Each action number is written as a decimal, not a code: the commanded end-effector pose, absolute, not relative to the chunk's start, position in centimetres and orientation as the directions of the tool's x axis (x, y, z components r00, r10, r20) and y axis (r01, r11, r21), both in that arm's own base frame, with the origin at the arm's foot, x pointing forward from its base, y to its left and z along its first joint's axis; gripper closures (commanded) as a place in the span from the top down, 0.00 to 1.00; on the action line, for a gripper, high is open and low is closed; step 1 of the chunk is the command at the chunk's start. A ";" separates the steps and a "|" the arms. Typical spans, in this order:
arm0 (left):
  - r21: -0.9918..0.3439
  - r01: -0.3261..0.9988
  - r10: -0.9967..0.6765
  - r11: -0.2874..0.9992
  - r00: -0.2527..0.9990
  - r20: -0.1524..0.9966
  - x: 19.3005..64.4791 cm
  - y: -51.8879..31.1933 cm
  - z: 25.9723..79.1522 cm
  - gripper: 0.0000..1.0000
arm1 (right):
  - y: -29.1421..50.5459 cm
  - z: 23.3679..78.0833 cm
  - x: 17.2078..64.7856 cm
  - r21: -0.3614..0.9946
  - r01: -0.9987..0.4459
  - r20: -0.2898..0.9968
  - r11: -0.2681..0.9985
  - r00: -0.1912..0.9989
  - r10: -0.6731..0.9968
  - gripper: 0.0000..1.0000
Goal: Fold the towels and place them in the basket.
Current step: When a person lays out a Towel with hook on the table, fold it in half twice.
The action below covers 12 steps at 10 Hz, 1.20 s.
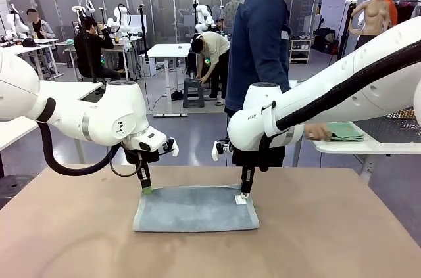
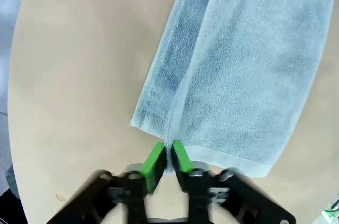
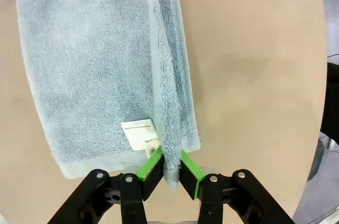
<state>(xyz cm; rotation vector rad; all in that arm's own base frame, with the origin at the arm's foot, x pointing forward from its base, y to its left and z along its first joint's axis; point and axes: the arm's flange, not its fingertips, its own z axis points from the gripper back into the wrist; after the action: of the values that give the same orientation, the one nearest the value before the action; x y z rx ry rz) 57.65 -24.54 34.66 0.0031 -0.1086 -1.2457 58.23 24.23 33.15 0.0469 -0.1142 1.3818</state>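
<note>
The pale blue-grey towel lies folded in half on the brown table, its doubled far edge pinched at both corners. My left gripper is shut on the far left corner; in the left wrist view the green pads squeeze the towel's thin edge. At the far right corner my right gripper holds the fold beside a white label, pads pressed on the towel. A light green towel lies folded on a side table, next to the dark mesh basket.
A person in a dark blue shirt stands at the far side, one hand on the green towel. The white side table sits at the far right. Bare tabletop surrounds the towel to the left, right and front.
</note>
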 end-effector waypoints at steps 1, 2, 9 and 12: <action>0.085 0.954 -0.955 0.287 0.278 0.105 58.3 -25.0 34.9 0.46 | 24.1 33.2 58.4 -0.033 -0.988 0.128 0.149 0.144 0.981 0.38; 0.097 0.958 -0.959 0.269 0.258 0.114 58.1 -25.1 35.1 0.53 | 24.2 33.2 58.3 -0.037 -0.989 0.130 0.143 0.137 0.982 0.55; 0.128 0.961 -0.962 0.245 0.224 0.159 56.4 -24.4 36.5 1.00 | 24.0 34.2 57.6 -0.075 -0.985 0.141 0.153 0.142 0.980 1.00; 0.123 0.958 -0.962 0.260 0.245 0.124 57.3 -25.1 36.6 1.00 | 24.5 34.1 58.2 -0.062 -0.984 0.121 0.170 0.162 0.979 1.00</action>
<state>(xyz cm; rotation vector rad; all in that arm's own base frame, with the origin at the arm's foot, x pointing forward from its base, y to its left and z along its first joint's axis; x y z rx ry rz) 57.19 -25.12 36.51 0.0199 -0.1907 -1.3192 58.23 24.48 34.13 0.0343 -0.1444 1.4008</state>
